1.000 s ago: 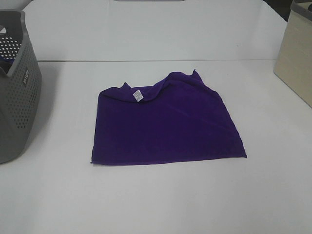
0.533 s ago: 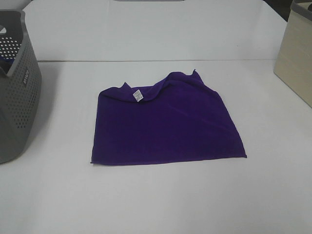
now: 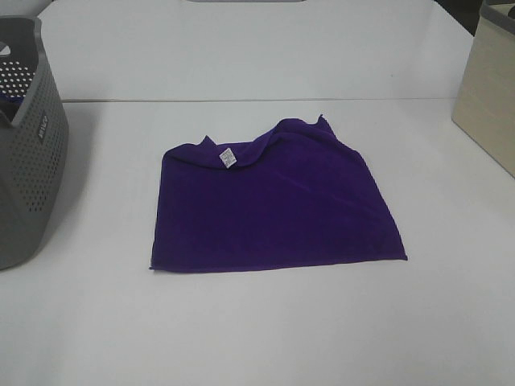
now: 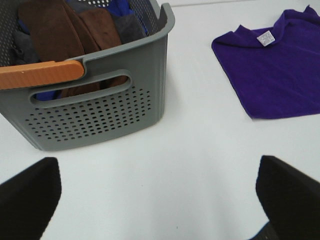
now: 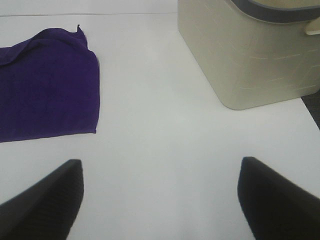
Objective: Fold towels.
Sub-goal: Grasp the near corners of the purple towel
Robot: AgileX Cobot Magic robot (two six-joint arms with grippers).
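Grey basket [image 3: 24, 161] sits at the left, cloths [image 4: 65, 30] piled inside. Left gripper [image 4: 157, 200] hangs beside it, jaws wide, empty. Purple towel [image 3: 269, 205] lies flat in the middle, seemingly folded once. Right gripper [image 5: 160, 200] gapes empty too. Next fold, I'd say, needs both pinching its corners.

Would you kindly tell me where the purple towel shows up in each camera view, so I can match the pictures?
Exterior high: the purple towel lies flat at the picture's centre.
Left wrist: beside the grey basket, apart from it, cut by the frame edge.
Right wrist: one end only, across the white table from the beige bin.
Shared landmark: the towel's white care tag, in exterior high and left wrist.
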